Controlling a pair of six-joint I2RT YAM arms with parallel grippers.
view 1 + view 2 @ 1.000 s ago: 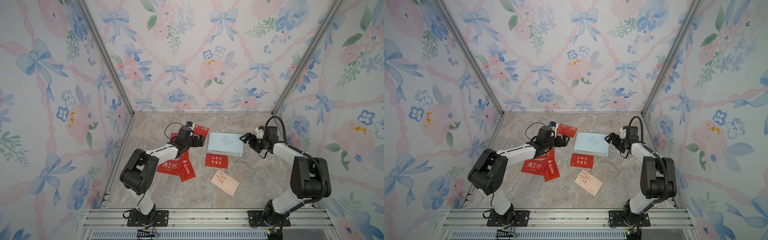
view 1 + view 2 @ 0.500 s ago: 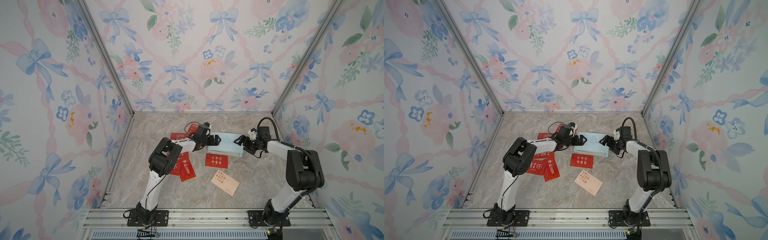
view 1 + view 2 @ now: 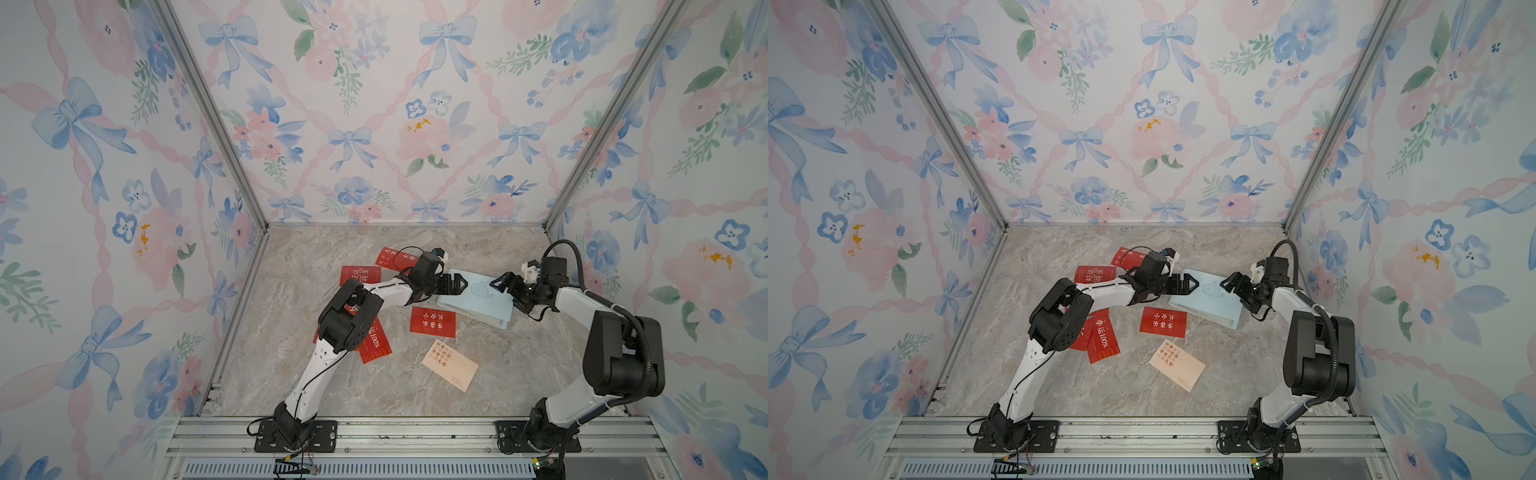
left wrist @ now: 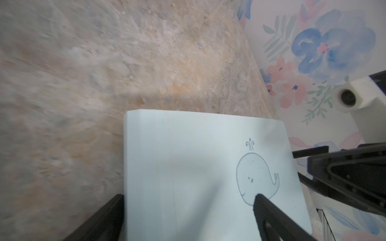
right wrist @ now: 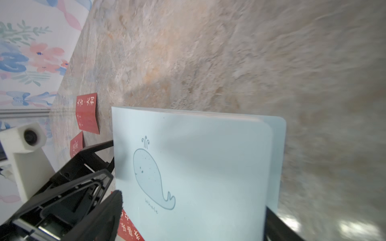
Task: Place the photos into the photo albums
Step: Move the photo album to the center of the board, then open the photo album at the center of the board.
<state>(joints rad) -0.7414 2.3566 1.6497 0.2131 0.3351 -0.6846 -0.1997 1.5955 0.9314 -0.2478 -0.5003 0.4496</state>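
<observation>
Both arms have closed in: my left tool (image 3: 460,286) and right tool (image 3: 498,285), open, flank the shut album (image 3: 473,305), sliding it to the right.

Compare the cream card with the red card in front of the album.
The cream card bears orange-red characters, the red card white ones. The cream card lies askew, the red card straighter. The red card sits nearer the album than the cream card. Both lie flat, face up.

Album (image 3: 473,306) pale blue, whale outline; cards (image 3: 432,321) red and cream.
</observation>
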